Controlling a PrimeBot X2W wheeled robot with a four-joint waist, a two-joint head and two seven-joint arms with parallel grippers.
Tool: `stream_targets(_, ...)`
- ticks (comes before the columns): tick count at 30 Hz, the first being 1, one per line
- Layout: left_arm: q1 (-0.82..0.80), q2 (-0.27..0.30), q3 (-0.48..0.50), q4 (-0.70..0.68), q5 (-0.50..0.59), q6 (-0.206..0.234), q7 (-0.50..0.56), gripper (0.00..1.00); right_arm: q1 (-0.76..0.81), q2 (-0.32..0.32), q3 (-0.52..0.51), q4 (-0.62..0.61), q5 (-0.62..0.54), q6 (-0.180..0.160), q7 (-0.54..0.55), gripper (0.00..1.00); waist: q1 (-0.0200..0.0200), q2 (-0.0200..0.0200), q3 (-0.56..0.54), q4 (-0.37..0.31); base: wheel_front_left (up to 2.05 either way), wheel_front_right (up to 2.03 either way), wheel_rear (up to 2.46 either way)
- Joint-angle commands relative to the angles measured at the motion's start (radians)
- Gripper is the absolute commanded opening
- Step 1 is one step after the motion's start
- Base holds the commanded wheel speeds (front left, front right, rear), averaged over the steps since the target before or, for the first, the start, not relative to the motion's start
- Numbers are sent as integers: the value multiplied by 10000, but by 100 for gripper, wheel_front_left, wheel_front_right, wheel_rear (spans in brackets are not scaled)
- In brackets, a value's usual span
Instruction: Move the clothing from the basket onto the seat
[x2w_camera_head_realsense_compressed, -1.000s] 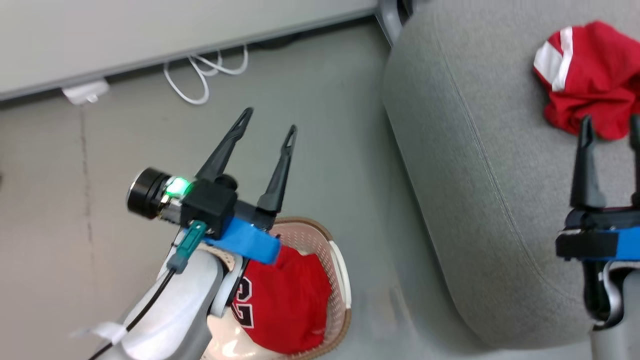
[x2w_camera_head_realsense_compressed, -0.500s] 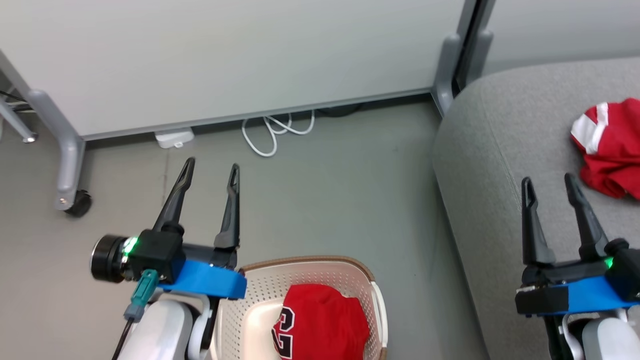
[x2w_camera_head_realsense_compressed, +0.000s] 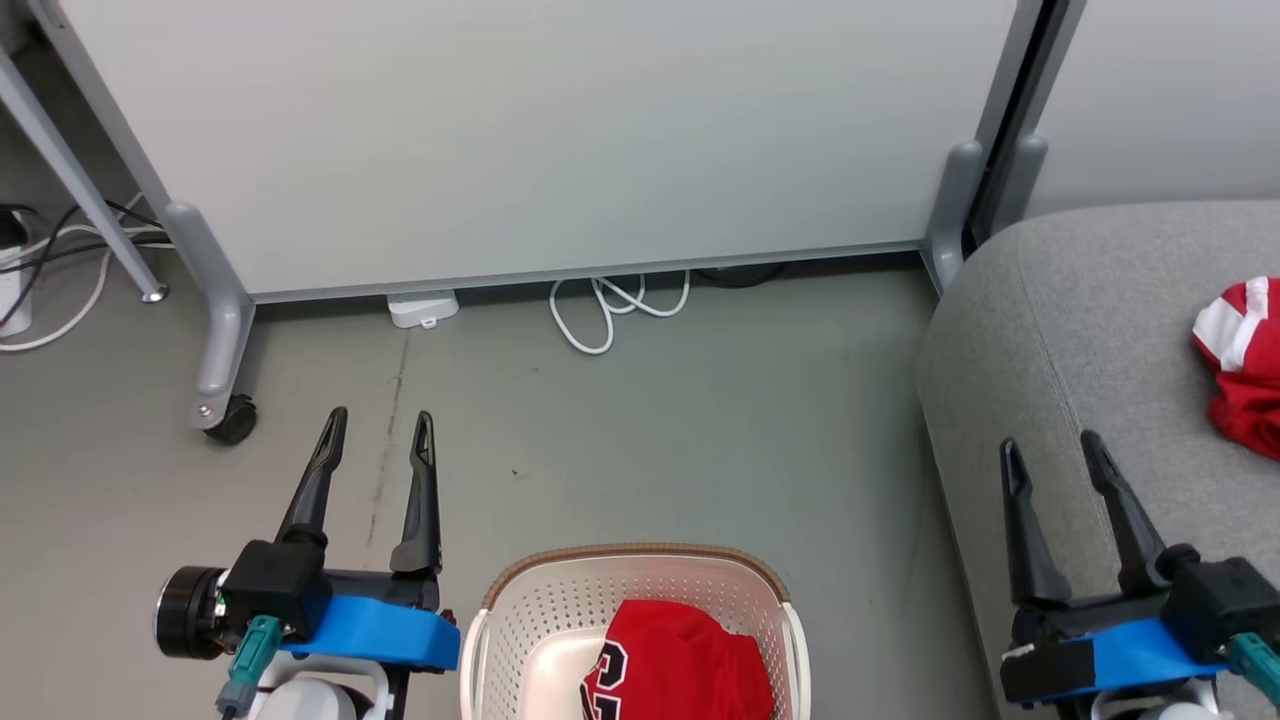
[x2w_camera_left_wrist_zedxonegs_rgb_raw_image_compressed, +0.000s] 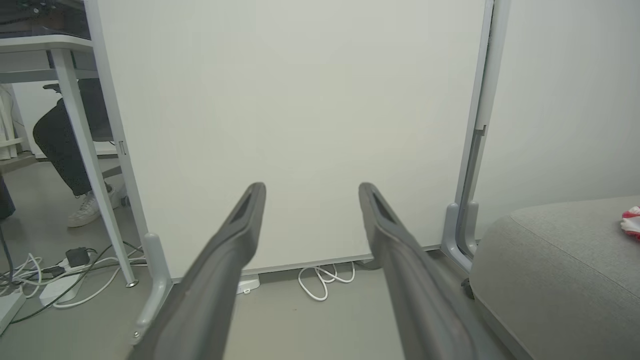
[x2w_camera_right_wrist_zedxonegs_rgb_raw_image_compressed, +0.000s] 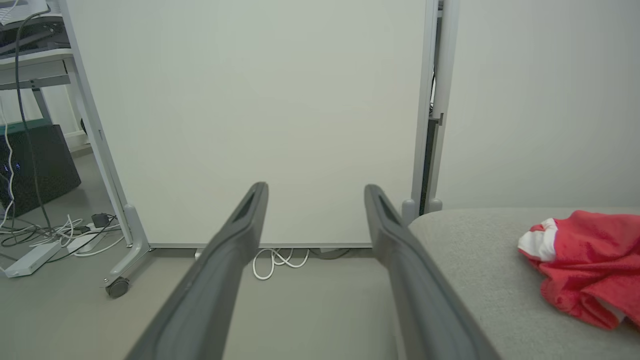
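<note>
Basket (x2w_camera_head_realsense_compressed: 640, 553), rounded end toward panel (x2w_camera_head_realsense_compressed: 560, 140)

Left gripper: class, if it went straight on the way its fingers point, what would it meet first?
Probably the white partition panel: the open left gripper aims at its lower part, with nothing visible between them, though depth is unclear.

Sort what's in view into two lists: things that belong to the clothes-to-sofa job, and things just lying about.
Belongs to the job:
lettered red garment
basket
red garment with white trim
grey sofa

Just lying about:
coiled white cable
white adapter box
partition panel
castor
</note>
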Motion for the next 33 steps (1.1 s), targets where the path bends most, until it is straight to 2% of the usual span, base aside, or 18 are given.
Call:
stream_targets(1, 120, -78, 155, -29, 112, -100, -28, 100, 236, 47, 21, 51, -50, 5, -5, 100, 1, -1, -100, 96, 0, 0, 0)
stream_targets(15, 388, -422, 756, 45, 391, -470, -29, 100, 435, 69, -12, 136, 108, 5, -5, 100, 1, -1, -134, 136, 0, 0, 0)
stream_targets(33, 229, -536, 1031, 140, 575, -677, -29, 100, 345, 71, 62, 165, 245, 5, -5, 100, 1, -1, -14, 58, 0, 0, 0)
